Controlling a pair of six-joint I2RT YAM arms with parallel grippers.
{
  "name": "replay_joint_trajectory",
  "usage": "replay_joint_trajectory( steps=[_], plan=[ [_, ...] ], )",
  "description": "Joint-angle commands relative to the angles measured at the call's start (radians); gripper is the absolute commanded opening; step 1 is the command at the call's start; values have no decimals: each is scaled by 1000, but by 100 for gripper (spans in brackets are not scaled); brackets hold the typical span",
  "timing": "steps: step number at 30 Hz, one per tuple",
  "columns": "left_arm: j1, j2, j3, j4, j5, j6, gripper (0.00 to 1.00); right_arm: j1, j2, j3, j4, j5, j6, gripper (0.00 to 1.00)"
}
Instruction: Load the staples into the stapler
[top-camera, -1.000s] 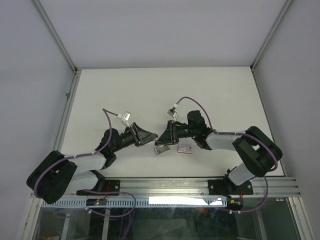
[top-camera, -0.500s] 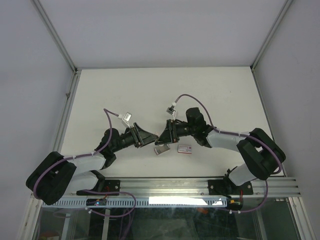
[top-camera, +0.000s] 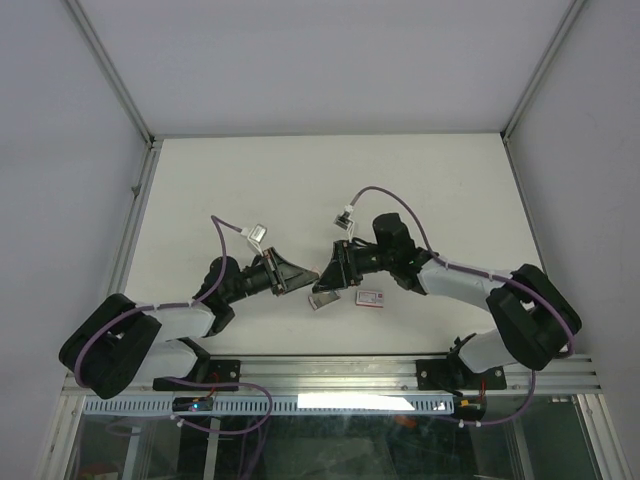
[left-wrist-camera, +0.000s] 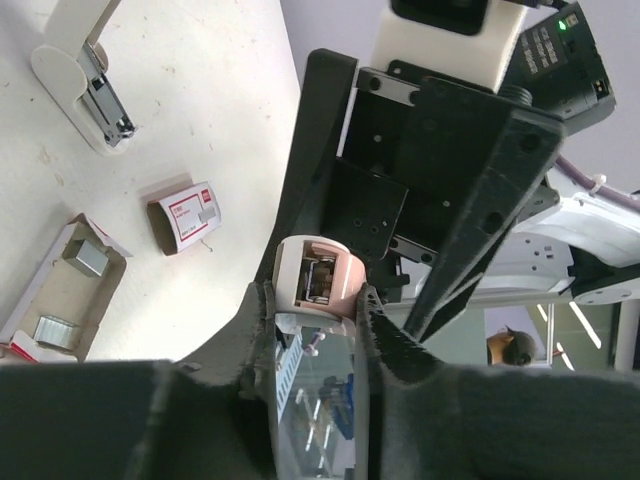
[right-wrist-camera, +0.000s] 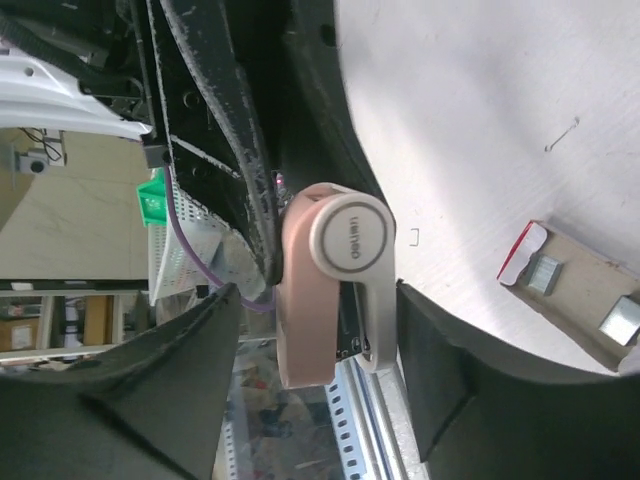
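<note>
A pink stapler (left-wrist-camera: 318, 285) with a white hinged arm (right-wrist-camera: 352, 240) hangs in the air between the two arms. My left gripper (left-wrist-camera: 315, 300) is shut on its pink end, a finger pressed against each side. Around its free end stands my right gripper (right-wrist-camera: 320, 320), open, with a gap beside the pink body. In the top view the two grippers (top-camera: 303, 275) (top-camera: 328, 278) meet tip to tip above the table. The staples box (left-wrist-camera: 185, 215), white with a red label, lies on the table below. Its tray (left-wrist-camera: 65, 290) with silvery strips lies open next to it (top-camera: 322, 300).
My right gripper's camera sits on its bracket above the table. A loose staple (right-wrist-camera: 562, 135) lies on the bare table. The aluminium rail (top-camera: 340, 375) with the arm bases runs along the near edge.
My left jaws opened briefly and then closed on the stapler's pink end. The right jaws have spread wider. The right forearm has shifted slightly to the right.
</note>
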Motion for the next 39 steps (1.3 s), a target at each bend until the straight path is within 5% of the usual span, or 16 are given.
replay_joint_trajectory(
  steps=[1,6,16,28,36,39],
  plan=[
    [0,13,-12,167,-29,-36,0,-4,-77,26,30,48,-9,71],
    [1,-2,-24,225,-92,-55,0,-4,-129,-46,174,130,93,81],
    [-1,-132,-64,253,-292,-71,0,53,-193,-263,659,420,413,85],
    [-1,-255,-63,143,-314,-49,0,122,-103,-211,768,537,481,83],
    [-1,-253,-64,154,-303,-52,0,147,-52,-150,781,533,486,75],
    [-2,-252,-65,156,-301,-52,0,149,-40,-142,780,543,488,53]
  ],
)
